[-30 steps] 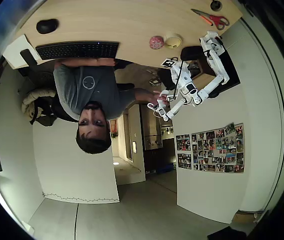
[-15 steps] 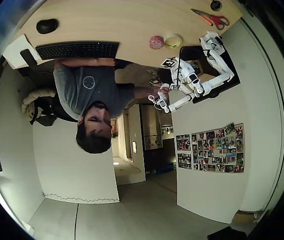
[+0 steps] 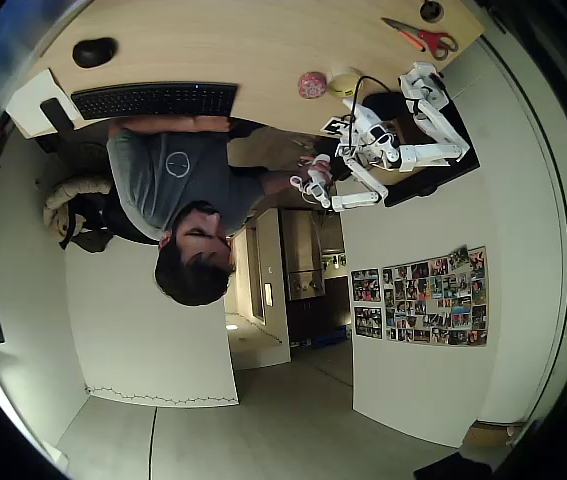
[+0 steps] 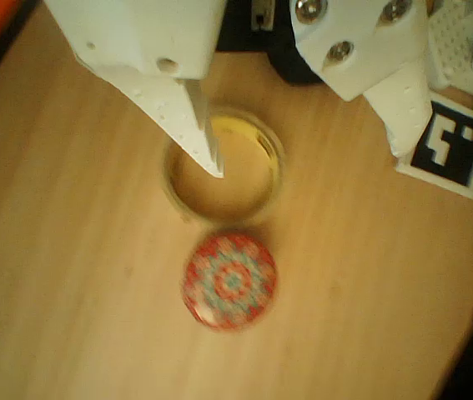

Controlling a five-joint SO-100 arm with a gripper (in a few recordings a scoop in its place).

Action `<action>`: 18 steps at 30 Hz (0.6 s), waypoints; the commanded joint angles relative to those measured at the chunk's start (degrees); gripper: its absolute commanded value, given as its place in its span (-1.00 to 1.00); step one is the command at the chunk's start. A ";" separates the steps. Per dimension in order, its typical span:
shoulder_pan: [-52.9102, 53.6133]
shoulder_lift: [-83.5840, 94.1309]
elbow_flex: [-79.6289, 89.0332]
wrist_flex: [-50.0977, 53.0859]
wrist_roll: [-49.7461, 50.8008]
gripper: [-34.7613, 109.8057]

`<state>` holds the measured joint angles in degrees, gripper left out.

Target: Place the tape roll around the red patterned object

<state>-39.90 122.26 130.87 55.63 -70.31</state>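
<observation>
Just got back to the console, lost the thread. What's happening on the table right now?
The white gripper hangs open above the tape roll, one fingertip over the ring's hollow and the other out to its right in the wrist view. The roll lies flat on the wooden table, right beside the red patterned object, not yet around it. Nothing is gripped. In the overhead view, orange-handled scissors lie farther along the table, and a person sits at the keyboard.

White fingers [image 4: 219, 158] hang spread above the tape roll [image 4: 188, 198], one tip over its hollow. The red patterned object [image 4: 229, 282] sits just beside the roll on the wooden bench [image 4: 69, 275], outside it. A black-and-white marker tag [image 4: 453, 146] lies near the bench's edge.
</observation>
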 commanded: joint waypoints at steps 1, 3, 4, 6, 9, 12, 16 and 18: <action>-0.62 -2.90 0.53 -4.39 0.09 0.14; -1.05 -5.89 0.79 -7.12 0.09 0.12; -1.41 -7.29 0.88 -8.61 0.09 0.11; -1.85 -9.58 1.76 -11.87 0.35 0.09; -2.55 -11.51 4.22 -16.87 1.05 0.09; -3.96 -13.01 5.80 -19.86 3.08 0.09; -5.45 -14.06 7.82 -21.36 5.63 0.10; -6.06 -13.80 9.14 -22.59 6.68 0.09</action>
<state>-44.47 107.93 138.60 34.28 -64.51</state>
